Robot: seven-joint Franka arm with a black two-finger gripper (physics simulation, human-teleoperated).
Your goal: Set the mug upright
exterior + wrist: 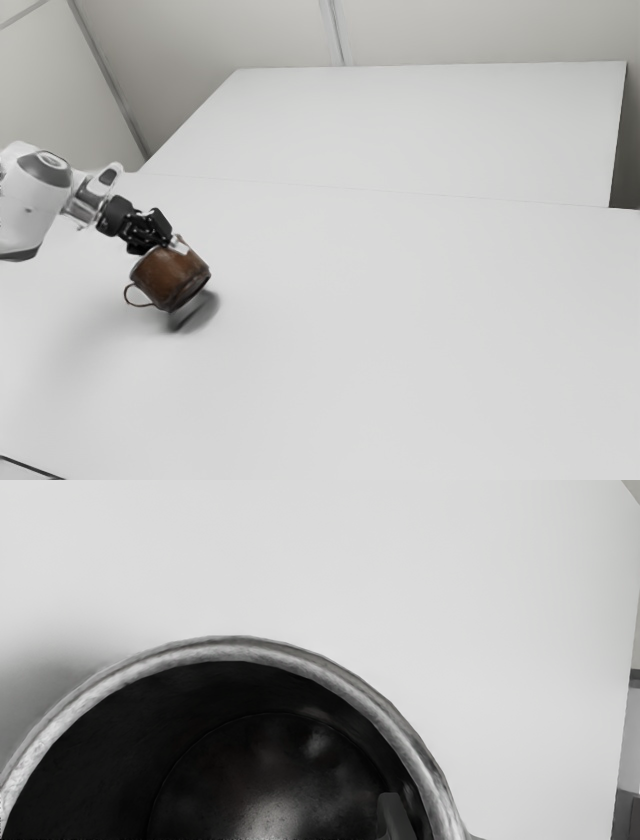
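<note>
White tabletop (400, 340): one tilted mug (172, 276).

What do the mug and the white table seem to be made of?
The mug looks like metal, perhaps aged copper or rusted steel: its outside is mottled brown, its rim grey and worn, and its dark inside has a soft shine. The table has a smooth, matte top without visible grain, possibly laminate or painted board.

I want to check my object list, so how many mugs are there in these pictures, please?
1. The brown mug is tilted, its wall gripped by the end effector, in the left part of the exterior view.
</note>
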